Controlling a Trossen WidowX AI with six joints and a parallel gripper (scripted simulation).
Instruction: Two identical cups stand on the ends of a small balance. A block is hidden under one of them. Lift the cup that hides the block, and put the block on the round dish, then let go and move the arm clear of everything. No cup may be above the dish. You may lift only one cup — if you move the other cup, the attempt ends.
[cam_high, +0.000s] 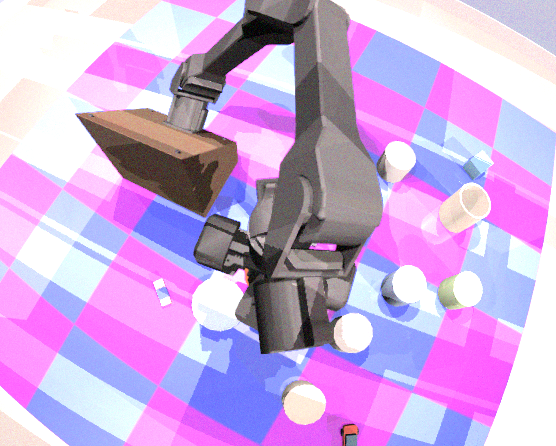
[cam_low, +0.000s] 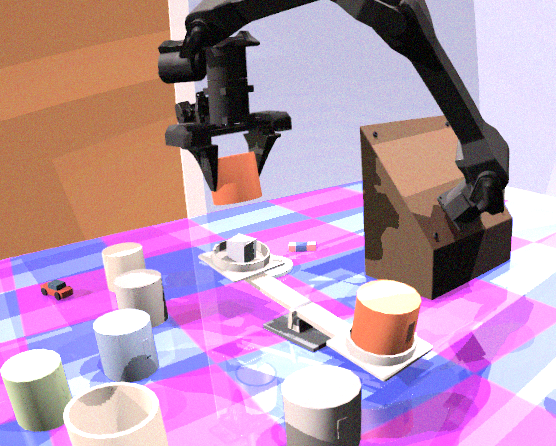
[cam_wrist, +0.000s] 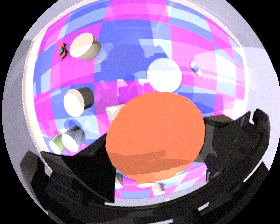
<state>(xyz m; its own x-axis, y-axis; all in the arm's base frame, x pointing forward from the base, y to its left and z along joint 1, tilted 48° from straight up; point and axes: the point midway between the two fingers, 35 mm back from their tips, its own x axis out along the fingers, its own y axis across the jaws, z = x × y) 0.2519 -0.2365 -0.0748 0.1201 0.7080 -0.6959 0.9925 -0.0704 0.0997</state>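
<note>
Gripper (cam_high: 246, 267) (cam_low: 239, 172) (cam_wrist: 150, 125) fairly wide, clamped on orange cup (cam_low: 237, 179) (cam_wrist: 155, 136), held above balance (cam_low: 280, 292). Block (cam_low: 242, 248) uncovered in far pan; dish (cam_high: 216, 304) (cam_low: 286, 267) (cam_wrist: 164, 75) just beside. Risks: cup slips, hits block; low swing knocks other cup (cam_low: 386, 317), ends attempt; cup parked over dish = fail. No readable text/brands.
</note>
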